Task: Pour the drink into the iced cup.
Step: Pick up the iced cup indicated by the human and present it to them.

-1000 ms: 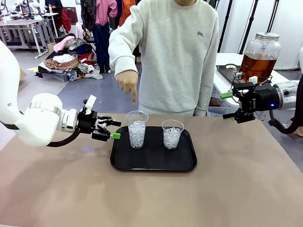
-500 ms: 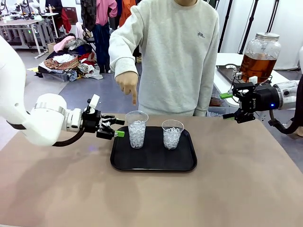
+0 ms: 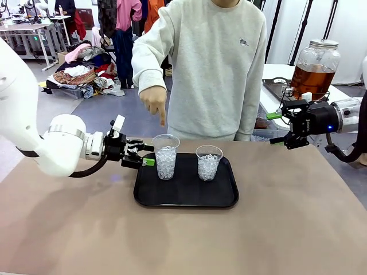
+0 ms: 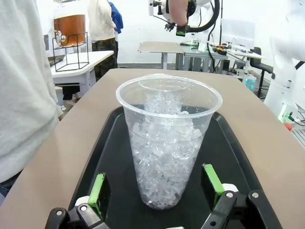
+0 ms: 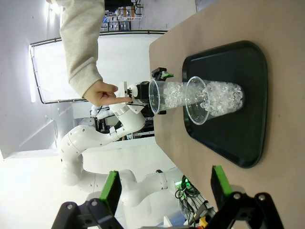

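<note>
My left gripper (image 3: 148,154): jaws wide, nothing held, tips over the tray's (image 3: 186,199) left edge, just beside the iced cup (image 3: 166,156) near its far-left corner. A person's hand (image 3: 153,98) points down at that cup. My right gripper (image 3: 275,128): jaws wide, empty, above the table's (image 3: 287,217) far right edge. The drink (image 3: 311,81) is in the jar (image 3: 316,56) beyond that edge.

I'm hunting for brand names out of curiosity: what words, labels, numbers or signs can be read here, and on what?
None can be read.
Sweatshirt: a small chest emblem, too small to read.
Left cup, right cup, black tray, drink jar: no print visible.
</note>
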You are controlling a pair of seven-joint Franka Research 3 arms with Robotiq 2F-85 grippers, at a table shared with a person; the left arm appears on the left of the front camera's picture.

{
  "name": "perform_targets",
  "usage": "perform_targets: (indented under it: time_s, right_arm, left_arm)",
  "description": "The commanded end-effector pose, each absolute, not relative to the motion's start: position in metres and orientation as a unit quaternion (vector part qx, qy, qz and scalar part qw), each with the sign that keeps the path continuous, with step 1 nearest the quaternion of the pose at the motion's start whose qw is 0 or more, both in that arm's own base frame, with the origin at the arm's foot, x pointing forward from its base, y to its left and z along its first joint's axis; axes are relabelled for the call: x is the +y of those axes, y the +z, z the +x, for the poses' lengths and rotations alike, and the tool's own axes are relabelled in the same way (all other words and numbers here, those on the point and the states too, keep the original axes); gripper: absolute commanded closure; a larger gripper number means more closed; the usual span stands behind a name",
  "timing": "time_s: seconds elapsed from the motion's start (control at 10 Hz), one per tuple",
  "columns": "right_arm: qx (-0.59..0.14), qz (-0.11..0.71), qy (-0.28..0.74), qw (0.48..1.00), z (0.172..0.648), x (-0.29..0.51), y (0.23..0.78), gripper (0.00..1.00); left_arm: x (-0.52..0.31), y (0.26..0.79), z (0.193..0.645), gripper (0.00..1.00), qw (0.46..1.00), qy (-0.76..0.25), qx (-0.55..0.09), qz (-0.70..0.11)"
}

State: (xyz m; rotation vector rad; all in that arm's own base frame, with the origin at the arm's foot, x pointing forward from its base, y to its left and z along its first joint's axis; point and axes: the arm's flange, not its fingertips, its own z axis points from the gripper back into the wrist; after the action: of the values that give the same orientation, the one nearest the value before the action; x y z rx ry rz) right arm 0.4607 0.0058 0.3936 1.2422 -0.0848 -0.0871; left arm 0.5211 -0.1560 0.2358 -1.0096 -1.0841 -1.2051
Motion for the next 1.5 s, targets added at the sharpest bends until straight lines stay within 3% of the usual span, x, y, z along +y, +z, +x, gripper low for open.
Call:
perform_targets:
  time_s: [0.0,1.4]
  right_arm:
    - [-0.039,0.582,-0.042,0.811,0.461,0.006,0.394,0.00]
    - [-0.039,0.582,-0.042,0.811,0.461,0.006,0.394,0.00]
  left_arm:
    - [-0.161,0.235,0.526,0.00,0.577,-0.515,-0.460,-0.437]
    - [-0.188,0.232,0.529,0.00,0.552,-0.533,-0.435,-0.471]
